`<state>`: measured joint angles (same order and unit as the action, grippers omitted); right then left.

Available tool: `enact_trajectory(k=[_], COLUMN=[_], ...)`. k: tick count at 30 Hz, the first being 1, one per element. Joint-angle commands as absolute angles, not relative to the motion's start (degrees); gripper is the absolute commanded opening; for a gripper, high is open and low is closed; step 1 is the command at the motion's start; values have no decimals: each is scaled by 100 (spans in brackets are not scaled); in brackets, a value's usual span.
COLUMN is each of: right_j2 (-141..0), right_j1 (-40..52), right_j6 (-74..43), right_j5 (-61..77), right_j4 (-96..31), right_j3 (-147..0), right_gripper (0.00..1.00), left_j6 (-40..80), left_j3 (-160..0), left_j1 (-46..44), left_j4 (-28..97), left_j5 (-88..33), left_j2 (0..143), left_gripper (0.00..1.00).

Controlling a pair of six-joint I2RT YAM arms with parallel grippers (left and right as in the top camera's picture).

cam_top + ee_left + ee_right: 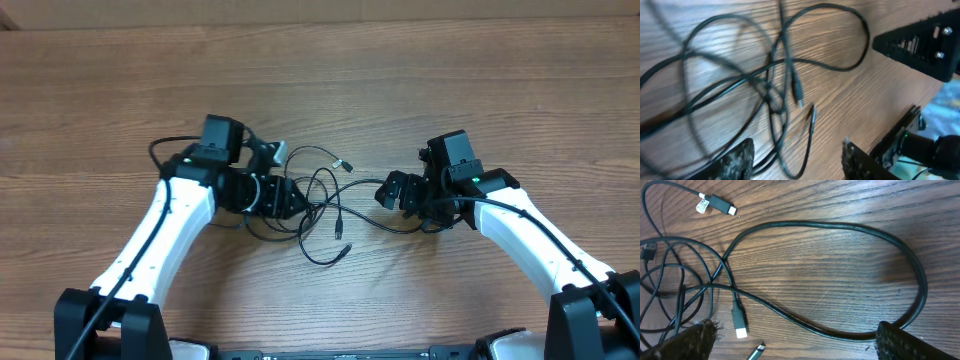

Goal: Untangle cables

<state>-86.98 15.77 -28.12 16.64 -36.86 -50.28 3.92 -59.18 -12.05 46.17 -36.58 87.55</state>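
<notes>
Wood-grain table [400, 80]; thin black cables [325, 205] looped, tangled; left tool [292, 198] fingers apart, right tool [393, 191] wide apart.

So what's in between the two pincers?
The tangled black cables lie there on the wooden table, between the left pincer and the right pincer; the overhead view shows it.

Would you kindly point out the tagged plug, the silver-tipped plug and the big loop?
tagged plug [717, 203], right wrist view, black body.
silver-tipped plug [739, 319], right wrist view, black housing.
big loop [810, 224], right wrist view, top arc.
</notes>
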Motion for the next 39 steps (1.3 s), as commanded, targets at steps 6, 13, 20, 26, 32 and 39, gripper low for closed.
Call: enact_trajectory(k=[6,13,20,26,32,39], right_j2=[-8595,-8595,-8595,-8595,-8595,-8595], right_j1=[1568,1570,1573,1573,1573,1573], right_j6=[-2845,-2849,-2867,-2864,-2867,-2495], right_j5=[1660,1879,2228,2674,3256,4501], right_j4=[-3656,-3651,-3636,-3483,-2906,-2364], right_j3=[-5068,-5068,-5068,-5068,-5068,-5068], right_gripper=[100,100,100,100,100,100], left_j6=[1505,1769,1295,941,762,121], left_j3=[-5896,-5896,-6447,-7824,-8331,-8333], left_j1=[-2381,-2683,-2552,-2558,-2558,-2552], left_j4=[3693,3352,3371,4331,4410,4259], left_j5=[-1564,-1398,-2432,-2541,-2554,-2499], left_j2=[8842,9452,9653,8687,7714,6904], left_gripper=[54,49,4,4,4,4])
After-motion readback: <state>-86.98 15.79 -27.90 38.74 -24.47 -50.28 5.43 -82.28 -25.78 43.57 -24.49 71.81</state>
